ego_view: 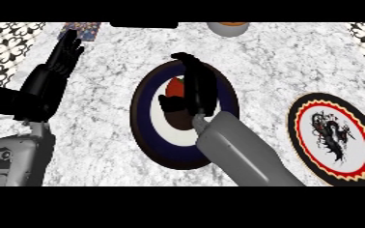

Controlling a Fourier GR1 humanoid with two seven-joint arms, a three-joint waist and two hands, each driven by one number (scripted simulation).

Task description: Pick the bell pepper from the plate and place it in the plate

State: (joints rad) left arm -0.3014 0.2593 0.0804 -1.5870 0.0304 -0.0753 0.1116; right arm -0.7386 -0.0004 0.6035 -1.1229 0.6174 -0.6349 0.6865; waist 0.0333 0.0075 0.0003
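A dark blue plate (146, 125) with a white centre lies in the middle of the counter. On it sits a red bell pepper (175, 88), mostly hidden by my right hand (194, 89). That hand hangs over the plate with its fingers stretched along the pepper's right side and its thumb (171, 106) below the pepper; the fingers look bent, their tips curving left round its far side. A second plate (303, 125) with a red, yellow and black rim and a dark figure on white lies at the right. My left hand (65, 53) rests open at the upper left, fingers up.
A grey bowl (228, 28) with something orange in it sits at the far edge. A patterned item (84, 30) lies beside my left hand's fingertips. A dark object (143, 24) lies at the back edge. Patterned tiles (14, 43) border the counter's left side.
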